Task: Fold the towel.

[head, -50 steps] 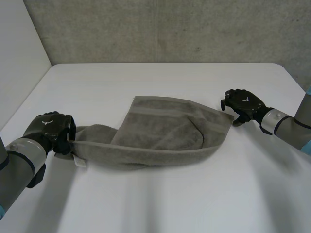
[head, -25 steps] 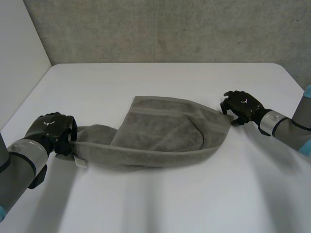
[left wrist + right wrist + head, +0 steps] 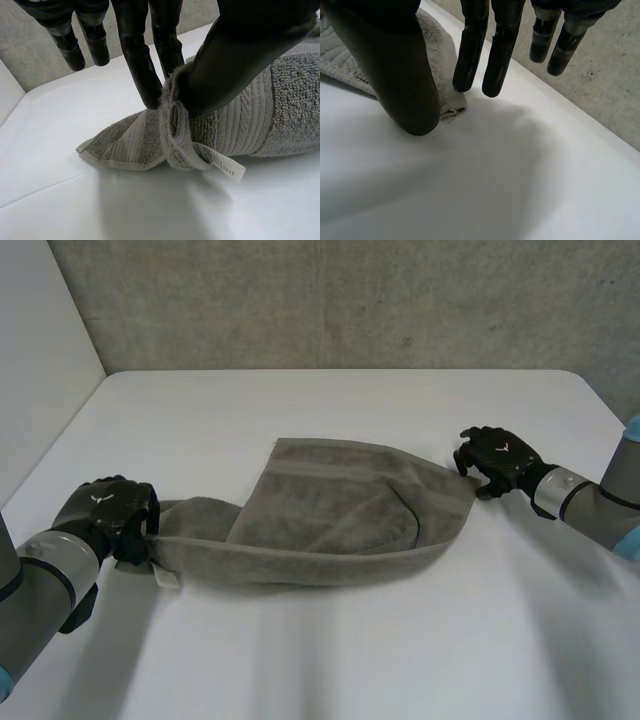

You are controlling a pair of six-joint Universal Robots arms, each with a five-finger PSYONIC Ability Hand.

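Observation:
A grey towel [image 3: 330,515] lies bunched across the middle of the white table [image 3: 350,660], stretched into a long band between both hands. My left hand [image 3: 105,508] is at its left end. In the left wrist view the thumb [image 3: 240,55] and fingers pinch a gathered corner of the towel [image 3: 280,110], with a white label [image 3: 225,167] hanging below. My right hand [image 3: 500,455] sits at the towel's right corner. In the right wrist view its thumb [image 3: 390,65] and fingers [image 3: 470,60] close on the corner tip of the towel [image 3: 442,60], low against the table.
A concrete wall [image 3: 350,300] rises behind the table's far edge. A pale side wall [image 3: 35,360] stands at the left. Bare tabletop stretches in front of the towel and behind it.
The right hand's fingers have closed in on the towel's right corner. The left hand has shifted slightly lower and nearer, still holding its end.

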